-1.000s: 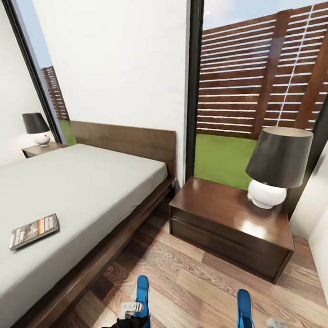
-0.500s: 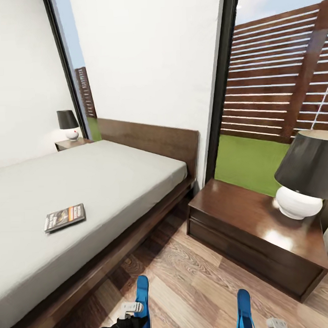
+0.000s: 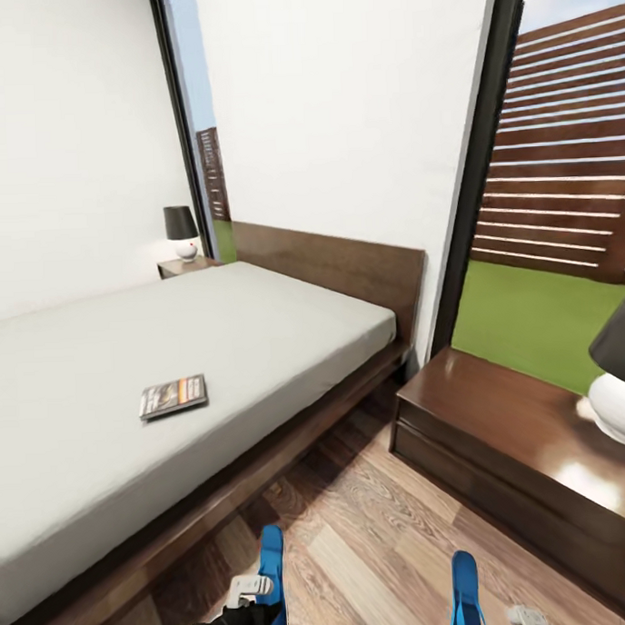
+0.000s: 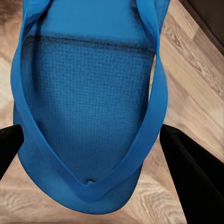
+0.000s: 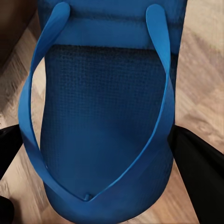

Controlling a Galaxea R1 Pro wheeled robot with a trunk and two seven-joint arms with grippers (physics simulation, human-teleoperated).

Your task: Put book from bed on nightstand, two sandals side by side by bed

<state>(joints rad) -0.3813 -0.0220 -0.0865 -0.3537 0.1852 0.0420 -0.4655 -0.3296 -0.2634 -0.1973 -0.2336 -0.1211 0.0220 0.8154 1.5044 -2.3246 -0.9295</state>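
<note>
Blue sandals are gripped one per arm: the left gripper [image 4: 88, 140] has its black fingers [image 4: 196, 177] on either side of a bright blue strapped sandal [image 4: 88, 107], and the right gripper [image 5: 93, 144] likewise grasps the second blue sandal [image 5: 107, 107], both held over the light wood plank floor [image 3: 359, 547]. In the head view the left-held sandal [image 3: 272, 569] shows at about 7 o'clock at the frame's lower edge and the right-held one [image 3: 466, 589] at about 5 o'clock, well apart. The small thin paperback book [image 3: 173, 396] with an orange band lies flat on the grey-white mattress of the low dark-wood platform bed [image 3: 286, 332], at roughly 9 o'clock. A glossy dark reddish-brown wooden nightstand [image 3: 509, 440] stands just beside the bed at 4 o'clock, carrying a white-based lamp [image 3: 620, 381]. A second nightstand [image 3: 185, 265] with a dark-shaded lamp [image 3: 183, 232] sits beyond the bed at 11 o'clock.
</note>
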